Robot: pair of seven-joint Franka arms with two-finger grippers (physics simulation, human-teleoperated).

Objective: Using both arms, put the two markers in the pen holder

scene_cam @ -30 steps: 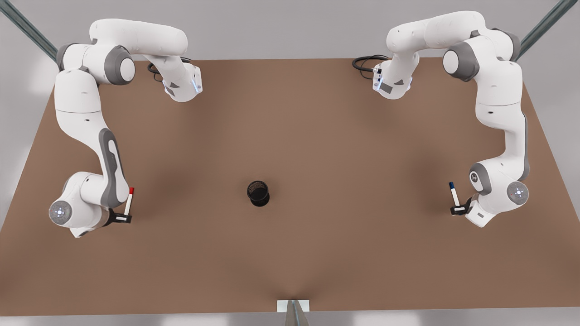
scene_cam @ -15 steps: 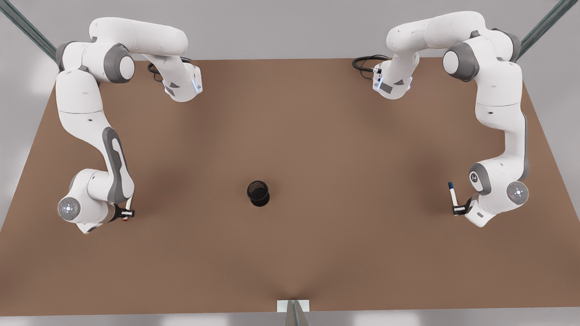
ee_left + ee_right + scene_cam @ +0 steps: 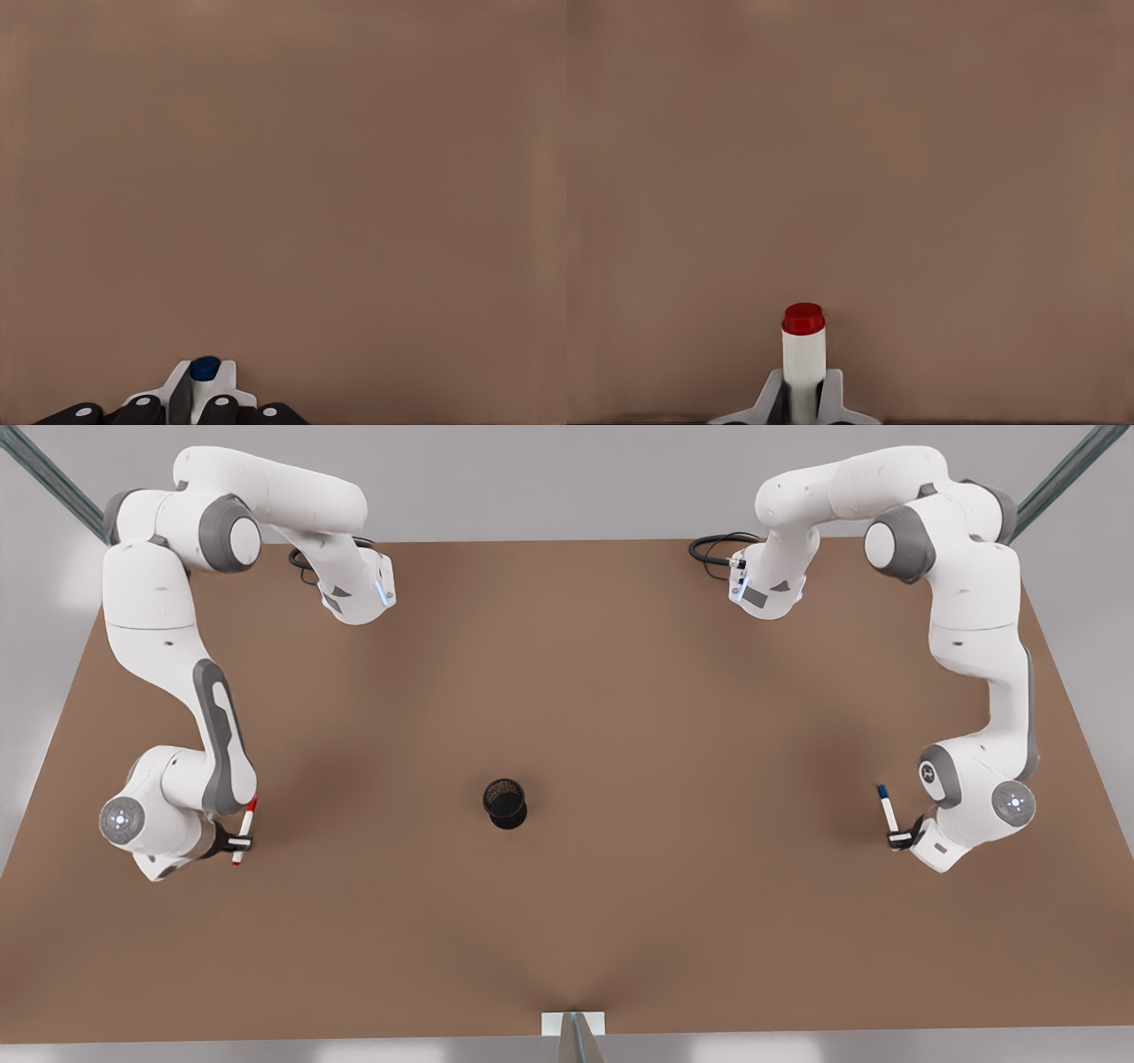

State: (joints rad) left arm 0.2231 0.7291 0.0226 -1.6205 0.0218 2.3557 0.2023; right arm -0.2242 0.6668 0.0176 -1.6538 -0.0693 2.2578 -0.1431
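Brown table (image 3: pixel 567 691), black mesh pen holder (image 3: pixel 505 803) alone mid-table. Right gripper (image 3: pixel 237 839) clamps red marker (image 3: pixel 244 831), apparently re-tilted since a second ago; left gripper (image 3: pixel 897 837) grips blue marker (image 3: pixel 886 808), unmoved.

Seen from above in the front view: a broad brown tabletop (image 3: pixel 567 691), matte and plain, spreading wider toward the bottom of the frame. Beyond its far edge, along the top, a pale grey floor (image 3: pixel 549 478). Slanting across the upper left corner, a grey-green metal strut (image 3: pixel 49 478); across the upper right corner, its twin (image 3: pixel 1063 474). At bottom centre, a small white bracket (image 3: pixel 573 1024) with a metal post. Soft, even lighting, with faint darker patches on the brown.
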